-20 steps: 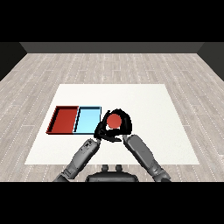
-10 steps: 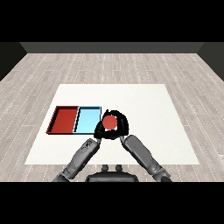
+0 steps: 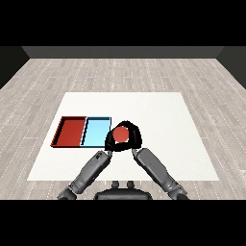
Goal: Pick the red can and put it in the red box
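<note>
The red can [image 3: 121,135] is upright above the white table, just right of the light blue tray [image 3: 95,131]. My right hand [image 3: 133,140] is shut on the can, its black fingers curled round it, and only the can's red top shows. The red tray [image 3: 71,131] lies left of the blue one with nothing in it. My left hand [image 3: 108,143] sits close against the can's left side, by the blue tray's near right corner, and merges with the right hand's dark shape.
The two trays lie side by side on the left half of the white table [image 3: 163,120]. Both grey forearms rise from the lower corners and meet near the can. Wooden floor surrounds the table.
The right hand has carried the red can a little to the left and nearer, towards the blue tray. The left forearm has hardly moved.
</note>
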Motion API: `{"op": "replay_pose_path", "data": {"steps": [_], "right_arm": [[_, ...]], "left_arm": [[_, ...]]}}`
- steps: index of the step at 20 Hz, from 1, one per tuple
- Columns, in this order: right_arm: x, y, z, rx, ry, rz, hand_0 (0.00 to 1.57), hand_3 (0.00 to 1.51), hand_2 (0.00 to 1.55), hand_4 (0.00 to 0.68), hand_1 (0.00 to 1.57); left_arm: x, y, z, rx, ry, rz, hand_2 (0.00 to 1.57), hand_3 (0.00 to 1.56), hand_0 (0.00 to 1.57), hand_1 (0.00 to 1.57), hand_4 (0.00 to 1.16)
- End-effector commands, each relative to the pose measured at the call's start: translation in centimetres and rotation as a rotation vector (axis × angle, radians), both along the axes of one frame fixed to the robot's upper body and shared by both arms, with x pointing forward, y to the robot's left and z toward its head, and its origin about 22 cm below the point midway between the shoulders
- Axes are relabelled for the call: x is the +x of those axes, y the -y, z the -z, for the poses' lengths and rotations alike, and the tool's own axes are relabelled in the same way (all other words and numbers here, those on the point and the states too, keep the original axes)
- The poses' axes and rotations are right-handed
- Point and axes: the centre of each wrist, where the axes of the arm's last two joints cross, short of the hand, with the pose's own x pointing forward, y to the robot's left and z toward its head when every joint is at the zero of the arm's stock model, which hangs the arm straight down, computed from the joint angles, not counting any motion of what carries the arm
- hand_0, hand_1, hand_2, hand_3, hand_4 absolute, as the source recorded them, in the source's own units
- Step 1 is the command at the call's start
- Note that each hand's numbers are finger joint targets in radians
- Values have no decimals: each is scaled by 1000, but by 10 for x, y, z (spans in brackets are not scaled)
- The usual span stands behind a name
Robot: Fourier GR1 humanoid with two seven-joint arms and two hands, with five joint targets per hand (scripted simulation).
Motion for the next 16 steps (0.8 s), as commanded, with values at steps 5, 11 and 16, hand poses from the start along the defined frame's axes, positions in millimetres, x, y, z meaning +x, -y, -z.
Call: {"op": "replay_pose_path", "data": {"steps": [5,11,16], "right_arm": [[-7,4,1,11,-15,-12,1498,1393,1444,646,1498],[-3,-2,1,-52,-82,-1,0,0,0,0,0],[-4,-9,18,-102,-97,11,0,0,0,0,0]], "left_arm": [[23,-8,-9,-18,86,-49,1560,1478,1571,1571,1136],[1,1,-1,-55,155,-72,1571,1513,1571,1571,1147],[6,4,4,-47,155,-73,1571,1513,1571,1571,1147]]}}
